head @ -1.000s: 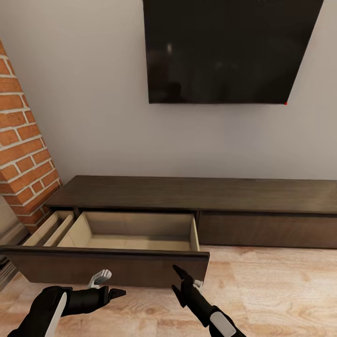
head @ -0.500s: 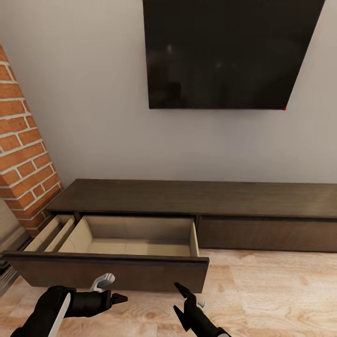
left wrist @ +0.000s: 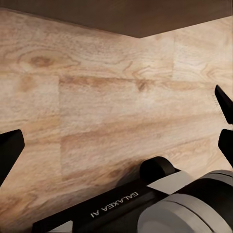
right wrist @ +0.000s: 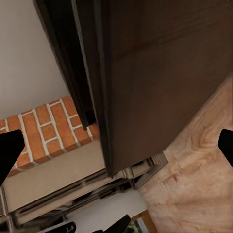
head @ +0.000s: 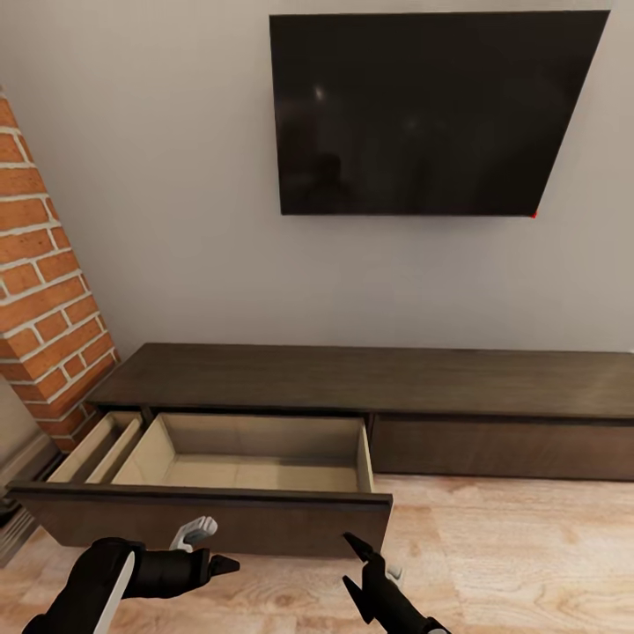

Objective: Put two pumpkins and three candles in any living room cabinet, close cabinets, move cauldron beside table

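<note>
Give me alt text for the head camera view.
A dark wooden cabinet has its left drawer pulled open, nothing visible inside. Both open grippers, left and right, hover just before it over the wood floor; a TV hangs above.

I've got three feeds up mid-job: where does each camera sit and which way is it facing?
Head view: on the head, angled down at the cabinet, its open drawer and the TV; left gripper and right gripper show.
Left wrist view: on the left arm, facing the wood floor; fingertips show.
Right wrist view: on the right arm, facing the drawer front and brick fireplace.
Shared: all three show the drawer front.
</note>
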Tool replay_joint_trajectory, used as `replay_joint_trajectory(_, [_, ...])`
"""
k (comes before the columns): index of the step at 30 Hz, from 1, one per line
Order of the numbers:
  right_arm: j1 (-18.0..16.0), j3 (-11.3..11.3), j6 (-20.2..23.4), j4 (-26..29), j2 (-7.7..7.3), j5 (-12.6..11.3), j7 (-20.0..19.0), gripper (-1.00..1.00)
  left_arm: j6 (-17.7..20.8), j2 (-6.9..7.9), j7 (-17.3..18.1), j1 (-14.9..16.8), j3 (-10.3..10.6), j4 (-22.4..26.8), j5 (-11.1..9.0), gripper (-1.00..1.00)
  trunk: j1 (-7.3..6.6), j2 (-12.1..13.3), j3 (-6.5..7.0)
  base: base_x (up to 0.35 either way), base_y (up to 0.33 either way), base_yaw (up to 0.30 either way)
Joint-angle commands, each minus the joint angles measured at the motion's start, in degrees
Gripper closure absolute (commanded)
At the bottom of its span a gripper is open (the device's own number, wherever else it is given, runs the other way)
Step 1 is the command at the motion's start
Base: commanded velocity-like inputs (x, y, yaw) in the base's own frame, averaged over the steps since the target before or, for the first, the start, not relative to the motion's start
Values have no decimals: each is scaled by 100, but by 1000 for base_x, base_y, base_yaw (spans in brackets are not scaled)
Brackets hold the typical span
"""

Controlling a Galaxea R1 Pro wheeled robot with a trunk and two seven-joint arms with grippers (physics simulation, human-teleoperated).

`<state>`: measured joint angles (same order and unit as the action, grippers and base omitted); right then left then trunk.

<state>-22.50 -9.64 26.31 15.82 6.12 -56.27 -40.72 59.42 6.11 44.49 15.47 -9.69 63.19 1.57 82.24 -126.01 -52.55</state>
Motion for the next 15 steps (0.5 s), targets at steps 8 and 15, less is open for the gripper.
replay_joint_trajectory(8, [0, -11, -45, 0, -1, 5, -39, -100, -1, -5, -2, 0, 5, 0, 31, -100, -176, 322, 144, 0, 0, 0])
replay_joint_trajectory(15, [0, -11, -60, 0, 2, 8, -39, -100, 9, -7, -2, 0, 14, 0, 47, -100, -330, 603, 270, 0, 0, 0])
